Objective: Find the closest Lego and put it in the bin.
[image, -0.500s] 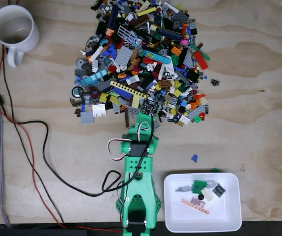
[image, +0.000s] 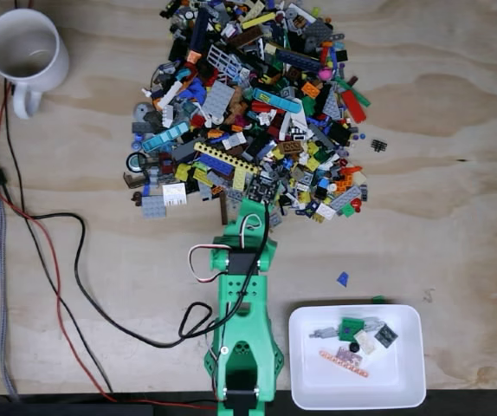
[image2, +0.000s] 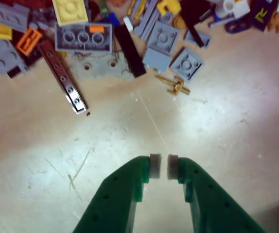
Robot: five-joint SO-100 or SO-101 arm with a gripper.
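In the wrist view the green gripper [image2: 159,167] enters from six o'clock, its two pale pads nearly together with only a thin slit between them, and nothing held. Bare plywood lies straight ahead of the tips. Beyond that, toward twelve to one o'clock, comes the nearest loose piece: a small gold-coloured part [image2: 174,85], lying apart from the heap, its long axis running roughly ten to four o'clock. Just past it sit two small grey square plates [image2: 187,64], and at about eleven o'clock a long thin dark beam with holes [image2: 64,77] runs from the pile's edge down toward five o'clock.

So the closest Lego appears to be that gold part, slightly right of the jaws' centre line; the jaws would need to widen and come across its thin axis.

In the fixed view the gripper [image: 260,195] stands at the lower edge of the Lego pile [image: 253,100], while the white bin [image: 309,394], already holding a few pieces, lies behind it, at about five o'clock from the tips, beside the arm's base.
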